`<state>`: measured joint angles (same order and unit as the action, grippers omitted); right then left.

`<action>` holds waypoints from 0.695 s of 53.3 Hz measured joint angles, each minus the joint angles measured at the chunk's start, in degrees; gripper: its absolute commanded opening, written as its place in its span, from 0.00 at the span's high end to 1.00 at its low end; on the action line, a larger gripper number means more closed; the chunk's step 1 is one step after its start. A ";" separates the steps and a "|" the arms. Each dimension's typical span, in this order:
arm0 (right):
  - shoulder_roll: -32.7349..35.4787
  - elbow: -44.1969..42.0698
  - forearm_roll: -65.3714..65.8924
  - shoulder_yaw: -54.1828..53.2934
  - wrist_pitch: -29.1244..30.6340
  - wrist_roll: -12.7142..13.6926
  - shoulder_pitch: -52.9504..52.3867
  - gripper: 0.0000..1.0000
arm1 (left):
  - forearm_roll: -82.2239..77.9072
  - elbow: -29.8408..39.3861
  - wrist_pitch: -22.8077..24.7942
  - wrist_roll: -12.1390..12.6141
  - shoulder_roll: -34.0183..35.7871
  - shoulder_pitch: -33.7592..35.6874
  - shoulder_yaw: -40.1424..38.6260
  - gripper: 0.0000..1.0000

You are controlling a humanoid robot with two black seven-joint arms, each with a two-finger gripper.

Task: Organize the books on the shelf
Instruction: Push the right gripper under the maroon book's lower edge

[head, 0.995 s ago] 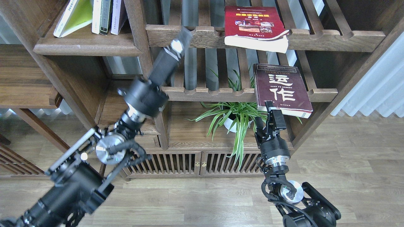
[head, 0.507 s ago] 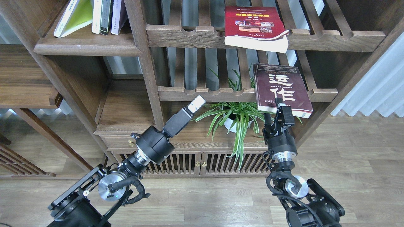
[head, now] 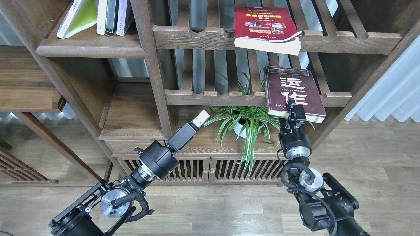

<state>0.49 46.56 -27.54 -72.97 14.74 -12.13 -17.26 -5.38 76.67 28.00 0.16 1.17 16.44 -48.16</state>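
Here the maroon book (head: 293, 93) lies sloped on the lower slatted rack (head: 216, 97), its near edge hanging past the front rail. The right gripper (head: 293, 115) meets that edge, one finger over the cover and one beneath; whether it pinches tight I cannot tell. The red book (head: 265, 29) rests on the upper rack (head: 193, 36). The yellow-green book (head: 77, 17) leans on the solid shelf (head: 88, 49) beside other volumes. The left gripper (head: 200, 118) points up near the plant (head: 246, 122), holding nothing; its jaw gap I cannot tell.
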 measured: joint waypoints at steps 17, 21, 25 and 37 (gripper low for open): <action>1.46 0.00 0.02 -0.26 -2.15 0.01 -0.66 0.40 | 0.02 -0.09 0.00 0.01 0.16 -0.09 0.15 0.01; 1.52 0.07 -0.05 -0.26 -2.16 -0.04 -0.67 0.48 | -0.02 -0.11 0.00 0.01 0.26 -0.26 0.12 0.01; 1.55 0.10 -0.18 -0.26 -2.08 -0.07 -0.74 0.54 | -0.05 -0.11 0.00 0.01 0.31 -0.50 0.09 0.01; 1.62 0.13 -0.41 -0.30 -1.51 -0.13 -0.76 0.77 | -0.07 -0.30 0.00 0.09 0.32 -0.73 0.09 0.01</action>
<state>2.11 46.70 -27.94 -73.27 13.23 -12.26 -18.01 -5.45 76.36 28.00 0.25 1.49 15.70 -48.07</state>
